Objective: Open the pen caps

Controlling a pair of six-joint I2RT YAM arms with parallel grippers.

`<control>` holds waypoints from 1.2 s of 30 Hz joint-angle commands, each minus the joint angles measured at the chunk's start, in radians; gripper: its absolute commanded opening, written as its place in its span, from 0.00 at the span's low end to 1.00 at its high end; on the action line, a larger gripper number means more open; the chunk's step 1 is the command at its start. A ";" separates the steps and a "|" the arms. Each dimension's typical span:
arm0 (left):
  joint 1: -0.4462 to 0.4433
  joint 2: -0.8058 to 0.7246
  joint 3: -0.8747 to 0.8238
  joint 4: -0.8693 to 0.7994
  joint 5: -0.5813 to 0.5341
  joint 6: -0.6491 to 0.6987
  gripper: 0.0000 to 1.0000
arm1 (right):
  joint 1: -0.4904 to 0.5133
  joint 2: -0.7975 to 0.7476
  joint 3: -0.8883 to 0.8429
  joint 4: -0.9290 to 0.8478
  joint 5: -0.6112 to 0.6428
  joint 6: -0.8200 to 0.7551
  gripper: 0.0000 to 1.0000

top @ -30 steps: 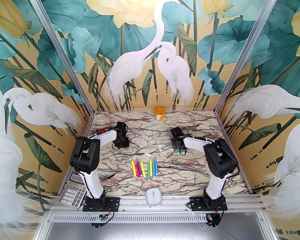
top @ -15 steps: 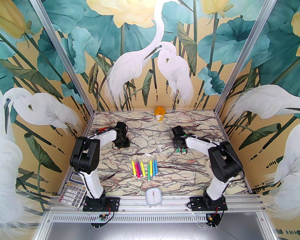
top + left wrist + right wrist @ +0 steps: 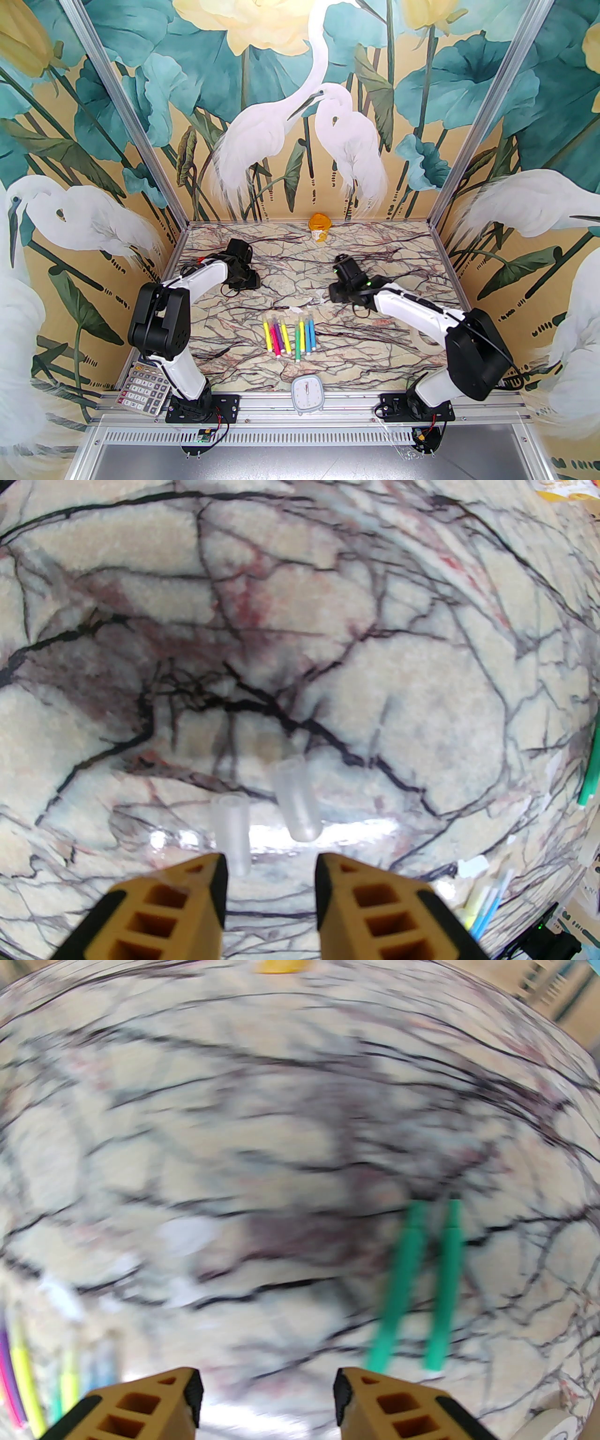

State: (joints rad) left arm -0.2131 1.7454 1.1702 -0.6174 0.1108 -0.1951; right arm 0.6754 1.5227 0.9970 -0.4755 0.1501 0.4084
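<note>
Clear pen caps [image 3: 297, 803] loose; calculator [image 3: 137, 389] print seems illegible.

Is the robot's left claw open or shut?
Open. The left claw has its orange fingers wide apart, gripping nothing; two clear pen caps lie on the table just ahead.

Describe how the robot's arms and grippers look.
The left arm and right arm have white shells, bulky black joint housings, black base plates and thin black cables. The left gripper and right gripper each carry two orange-yellow fingers with rectangular cut-outs and black edging.
</note>
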 commanded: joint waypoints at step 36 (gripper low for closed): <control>0.004 -0.213 -0.182 0.232 0.129 -0.003 0.58 | 0.263 0.292 0.094 -0.143 -0.039 0.224 0.37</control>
State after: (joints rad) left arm -0.2131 1.5612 1.0008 -0.3985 0.2276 -0.1978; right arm 0.9360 1.7901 1.0580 -0.5846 0.0856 0.6178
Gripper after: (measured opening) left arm 0.582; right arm 0.379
